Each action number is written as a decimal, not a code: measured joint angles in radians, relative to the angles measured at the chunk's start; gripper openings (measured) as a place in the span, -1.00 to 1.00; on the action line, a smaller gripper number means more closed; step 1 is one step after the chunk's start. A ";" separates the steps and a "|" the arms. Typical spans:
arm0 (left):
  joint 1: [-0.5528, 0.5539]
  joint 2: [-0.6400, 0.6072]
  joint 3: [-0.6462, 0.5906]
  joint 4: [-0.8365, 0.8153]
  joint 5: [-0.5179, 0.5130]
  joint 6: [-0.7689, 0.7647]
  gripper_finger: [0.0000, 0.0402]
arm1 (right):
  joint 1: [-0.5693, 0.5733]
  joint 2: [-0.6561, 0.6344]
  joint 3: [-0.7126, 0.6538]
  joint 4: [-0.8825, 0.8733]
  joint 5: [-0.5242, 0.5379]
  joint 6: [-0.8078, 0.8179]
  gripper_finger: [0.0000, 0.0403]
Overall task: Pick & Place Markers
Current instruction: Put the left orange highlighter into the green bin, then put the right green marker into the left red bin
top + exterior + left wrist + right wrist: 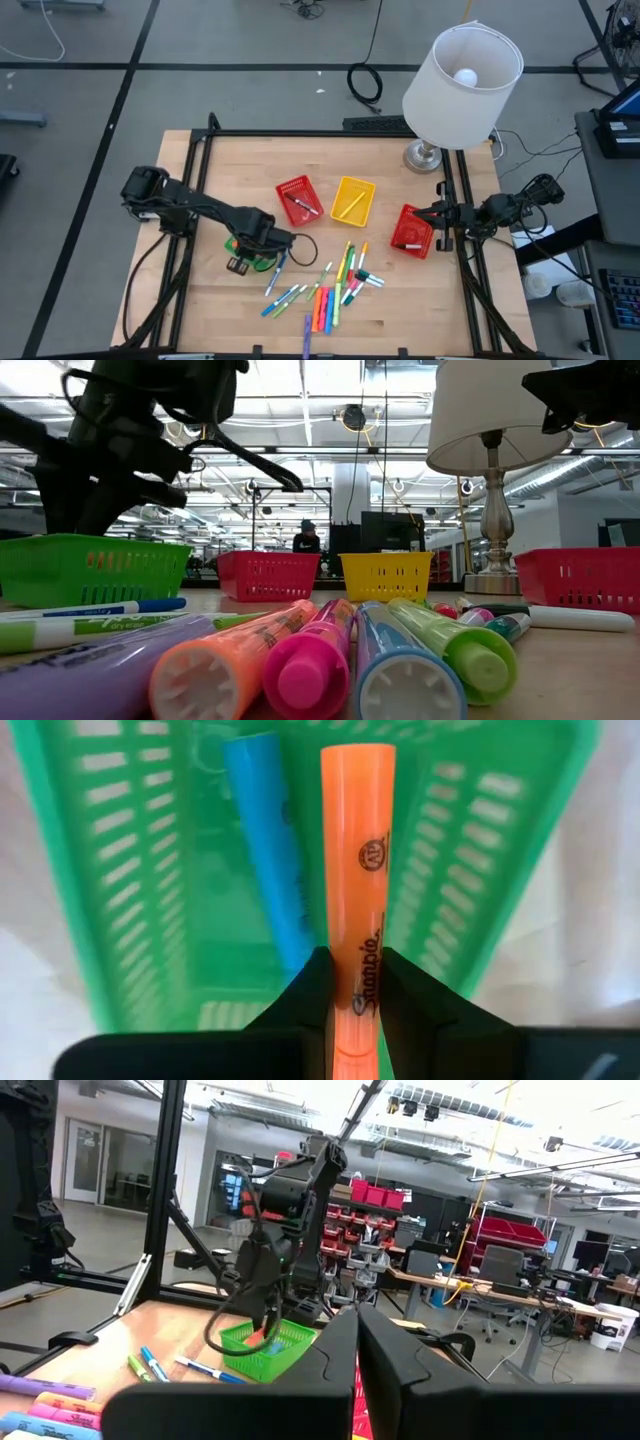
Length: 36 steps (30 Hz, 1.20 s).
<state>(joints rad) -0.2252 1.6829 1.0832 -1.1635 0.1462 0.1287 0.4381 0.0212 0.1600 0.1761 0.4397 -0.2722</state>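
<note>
The orange marker, judged light, stiff and smooth, is clamped near one end by the left tool above the green basket, while the right tool is kept shut and empty.

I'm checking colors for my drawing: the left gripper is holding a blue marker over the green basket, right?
Not quite. The left gripper holds an orange marker over the green basket, as the left wrist view shows. The blue marker already lies inside the basket.
</note>
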 joint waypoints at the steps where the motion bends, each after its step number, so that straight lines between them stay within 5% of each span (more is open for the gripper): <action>1: 0.008 0.000 0.000 0.005 0.023 -0.029 -0.73 | 0.000 0.000 0.000 0.000 0.000 0.000 -1.00; 9: 0.022 0.000 0.000 0.018 0.028 -0.076 -0.68 | 0.000 0.000 0.000 0.000 0.000 0.004 -1.00; 17: 0.022 0.000 0.000 -0.008 -0.046 -0.110 0.10 | 0.000 0.000 0.000 0.000 0.000 0.017 -1.00; 22: 0.001 -0.046 0.010 -0.087 -0.173 -0.122 0.28 | 0.000 0.000 0.000 0.000 0.000 0.018 -1.00; 27: -0.025 -0.221 0.059 -0.078 -0.231 -0.166 0.13 | 0.000 0.000 0.000 -0.001 0.000 0.024 -1.00; 36: -0.040 -0.734 -0.196 0.515 -0.142 -0.179 -0.52 | 0.000 0.018 0.000 -0.001 0.000 0.024 -1.00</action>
<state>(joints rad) -0.2653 0.9493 0.8873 -0.6486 0.0047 -0.0501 0.4381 0.0389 0.1596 0.1749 0.4397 -0.2481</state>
